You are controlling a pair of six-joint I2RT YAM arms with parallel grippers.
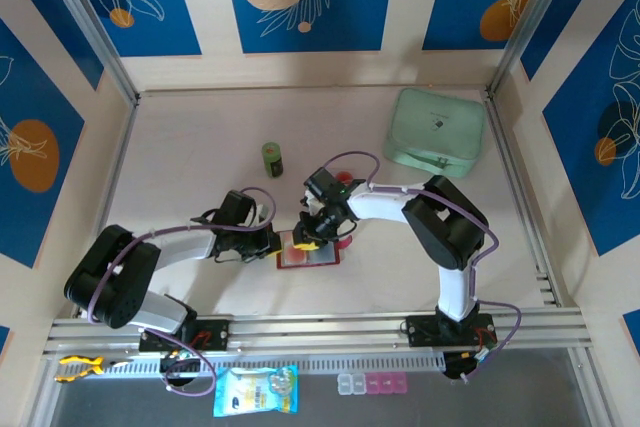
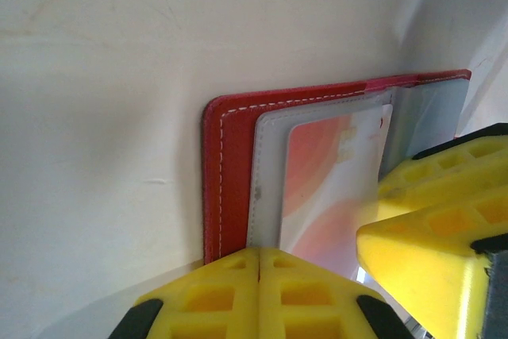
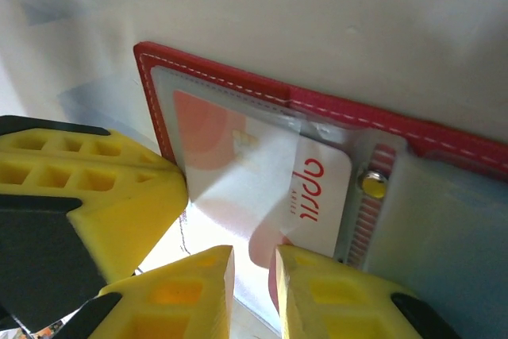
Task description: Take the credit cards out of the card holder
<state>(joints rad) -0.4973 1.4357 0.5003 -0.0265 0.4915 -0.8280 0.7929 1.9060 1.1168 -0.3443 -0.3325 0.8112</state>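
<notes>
A red card holder (image 1: 318, 259) is seen lying open on the pale table (image 1: 190, 147), close to the front rail (image 1: 320, 328). The left gripper (image 1: 272, 243) is set at its left edge. The yellow-fingered right gripper (image 1: 307, 241) is placed over its middle, though what it grips cannot be made out. A mint-green pouch (image 1: 437, 132) lies at the far right. A small green jar (image 1: 272, 158) stands behind the arms.

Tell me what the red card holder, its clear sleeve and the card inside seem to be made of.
The card holder looks like matte red faux leather, with white stitching along its edge. The sleeve seems soft clear plastic, greyish and see-through. The credit card appears to be stiff glossy plastic: white, coral print, catching glare.
</notes>
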